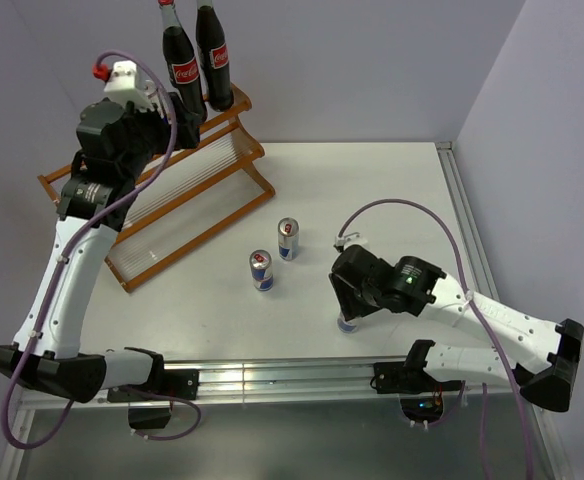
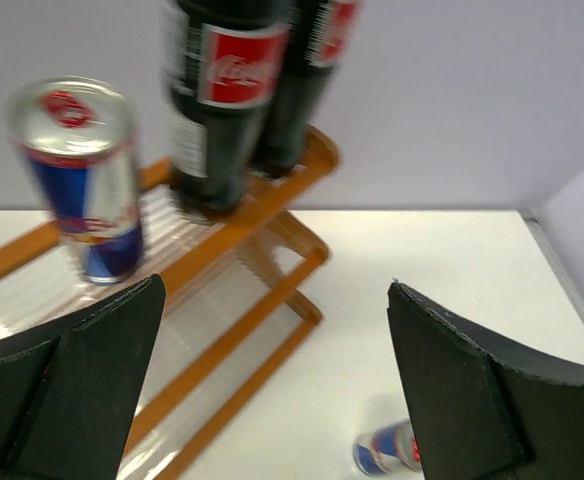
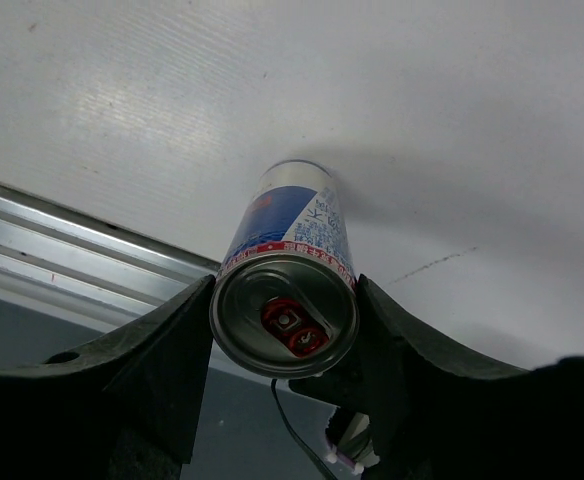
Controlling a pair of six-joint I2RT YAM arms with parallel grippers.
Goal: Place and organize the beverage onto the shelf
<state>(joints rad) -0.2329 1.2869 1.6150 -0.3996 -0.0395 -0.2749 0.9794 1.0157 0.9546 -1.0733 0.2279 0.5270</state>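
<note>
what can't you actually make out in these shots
- shelf can: hidden in the top view behind the left arm; only the left wrist view shows it
- gripped can: in the top view only its base shows under the right gripper
- cola bottles: necks and caps cut by the top edge of the left wrist view
- table can: blurred in the left wrist view, partly behind a finger

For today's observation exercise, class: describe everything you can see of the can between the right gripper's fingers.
The can is slim, blue and silver, seemingly metal, with a silver lid and red pull tab. It stands upright on the white table near the metal edge rail. The right gripper has its black fingers against both its sides.
</note>
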